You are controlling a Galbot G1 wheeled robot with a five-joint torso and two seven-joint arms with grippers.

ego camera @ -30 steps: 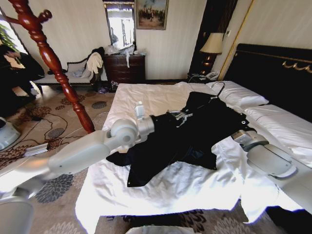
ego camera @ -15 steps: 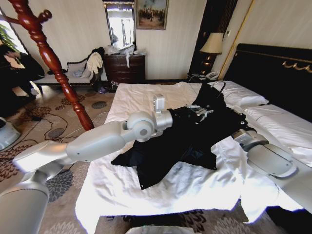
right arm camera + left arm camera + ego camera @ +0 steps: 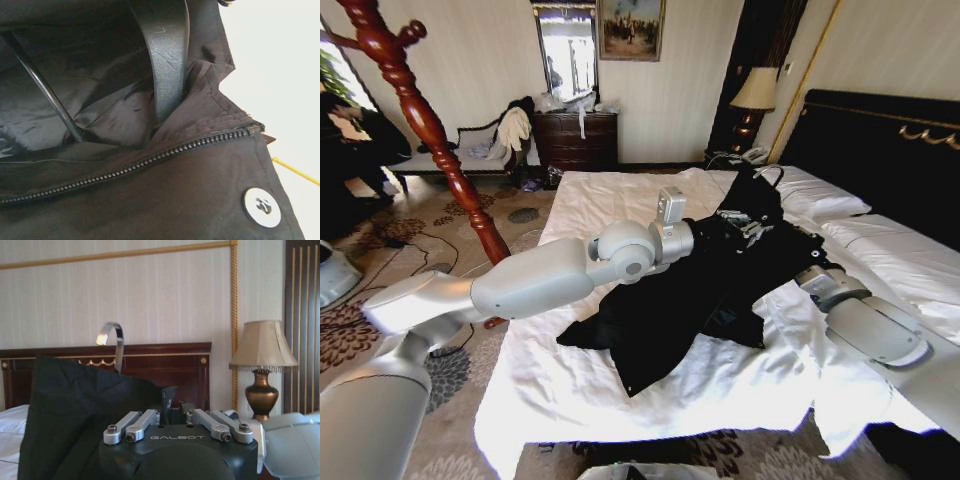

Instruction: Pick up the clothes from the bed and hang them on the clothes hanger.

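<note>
The clothes (image 3: 690,300), one black shiny garment, lie across the white bed (image 3: 620,200), with the collar end raised toward the pillows. My left gripper (image 3: 748,225) is at that raised end and is opening. In the left wrist view the left gripper (image 3: 172,405) is slightly open beside the black clothes (image 3: 75,415), and the clothes hanger's silver hook (image 3: 112,340) rises above the fabric. The hook (image 3: 772,176) also pokes out near the pillow. My right arm (image 3: 865,325) rests on the bed, its gripper under the garment's edge. The right wrist view looks inside the clothes (image 3: 150,200) at the black hanger (image 3: 167,60).
A reddish-brown wooden coat stand (image 3: 430,130) rises left of the bed. The black headboard (image 3: 880,150) and a lamp (image 3: 755,95) stand at the far side. A dresser (image 3: 578,140) and a bench with pale garments line the back wall. Patterned carpet lies to the left.
My left gripper has travelled toward the headboard, drawing the garment's collar end and the hanger with it. The garment's lower part slid along the sheet. The right arm stayed put.
</note>
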